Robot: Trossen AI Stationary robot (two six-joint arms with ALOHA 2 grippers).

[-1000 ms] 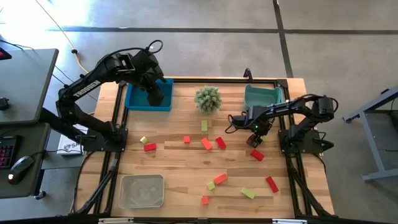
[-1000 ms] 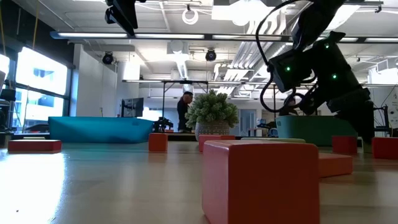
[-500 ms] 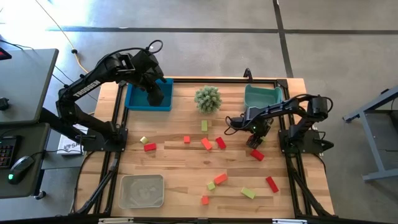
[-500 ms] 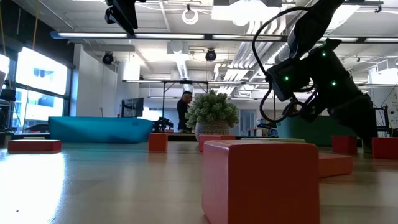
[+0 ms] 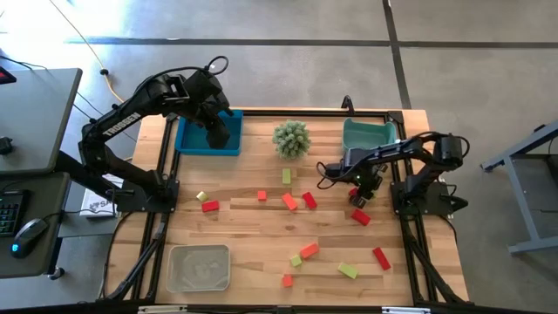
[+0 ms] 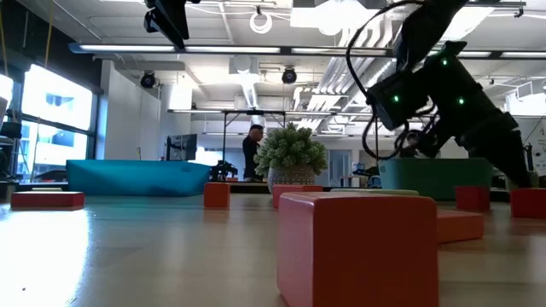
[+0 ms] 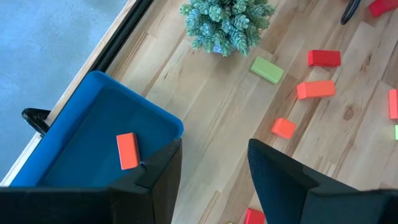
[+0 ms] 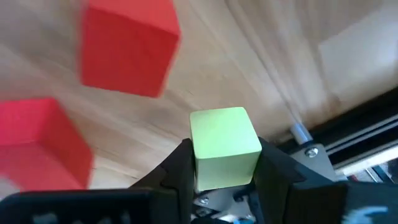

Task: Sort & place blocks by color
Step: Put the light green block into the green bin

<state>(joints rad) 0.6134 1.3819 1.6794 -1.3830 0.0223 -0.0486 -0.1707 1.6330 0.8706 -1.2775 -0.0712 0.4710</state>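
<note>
near the teal bin at the table's right, the right gripper pinches a yellow-green block by its flat sides; it looks light, rigid, easily held. left gripper, spread, hangs over the blue bin.

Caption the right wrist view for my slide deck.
Right gripper fingers clamp a yellow-green cube above the wooden table, red blocks beyond.

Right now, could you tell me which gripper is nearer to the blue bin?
The left. The left gripper hovers open over the blue bin, while the right gripper is across the table near the teal bin, shut on a green block.
</note>
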